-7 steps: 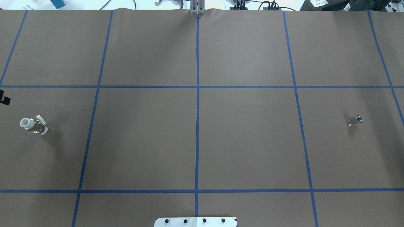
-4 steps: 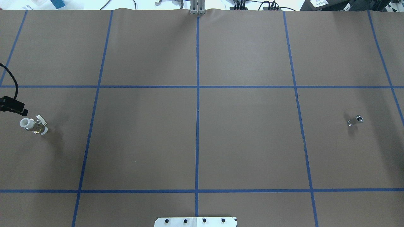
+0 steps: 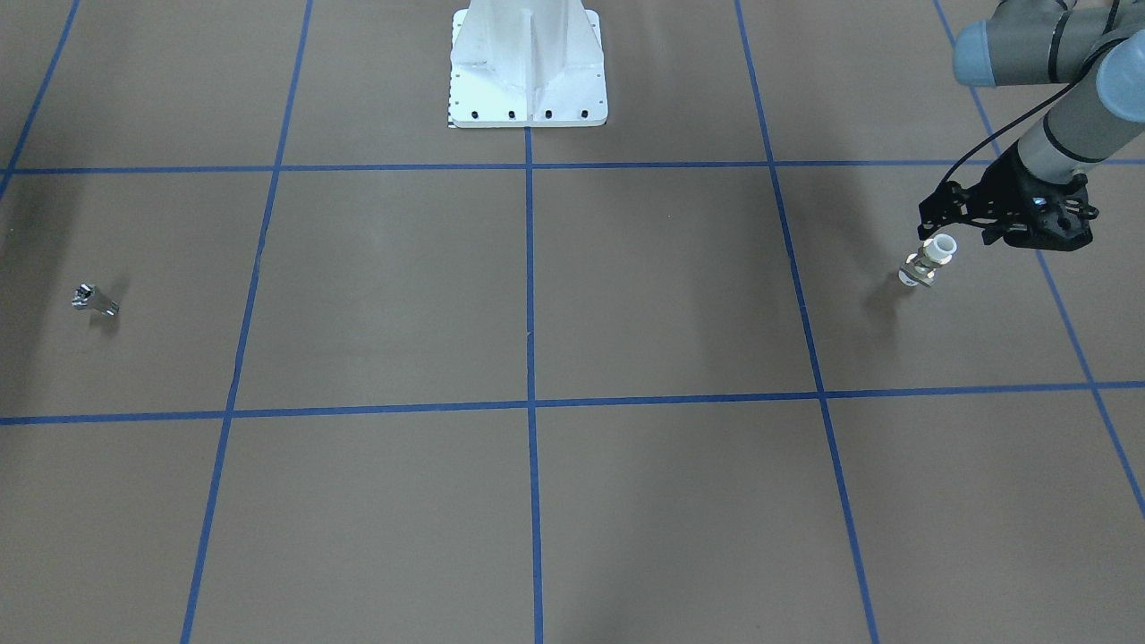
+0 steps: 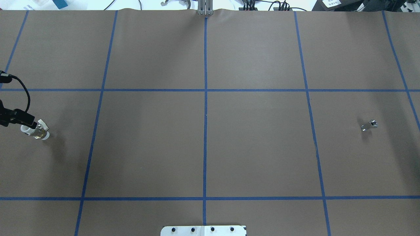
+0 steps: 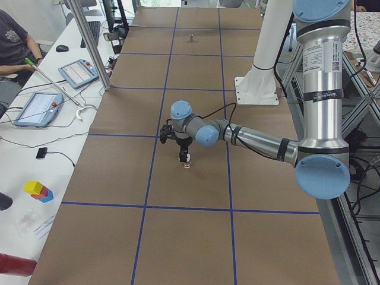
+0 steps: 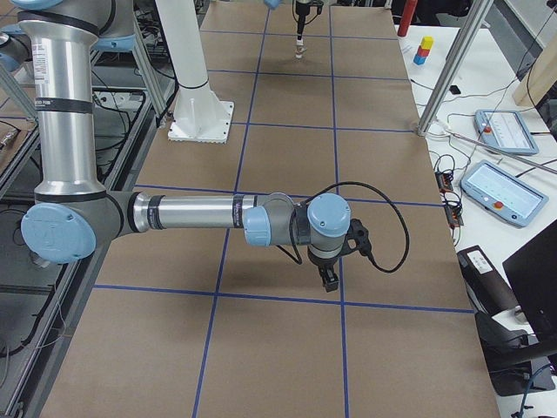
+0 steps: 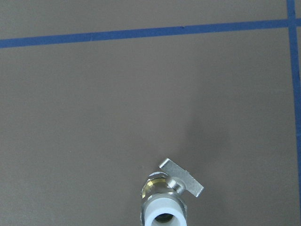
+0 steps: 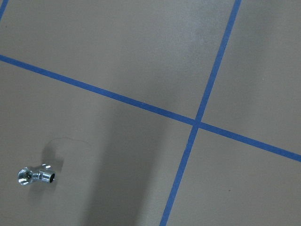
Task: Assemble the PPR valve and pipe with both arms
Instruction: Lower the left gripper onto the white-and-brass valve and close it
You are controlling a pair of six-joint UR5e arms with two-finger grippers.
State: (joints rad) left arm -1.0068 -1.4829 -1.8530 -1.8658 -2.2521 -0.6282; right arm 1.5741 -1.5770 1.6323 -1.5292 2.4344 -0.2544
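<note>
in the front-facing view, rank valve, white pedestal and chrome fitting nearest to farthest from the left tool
1. valve, just under the left tool, view's right.
2. white pedestal, top centre.
3. chrome fitting, far left side.

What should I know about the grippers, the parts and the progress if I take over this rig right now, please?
Left gripper: hovering just above the valve, no grasp seen; open.
Right gripper: not yet at the small metal pipe piece; open.
Parts: valve stands upright on the robot's left side; pipe piece lies far off on its right side.
Done: nothing picked or joined.
Left: grasp both, bring them together, assemble.
</note>
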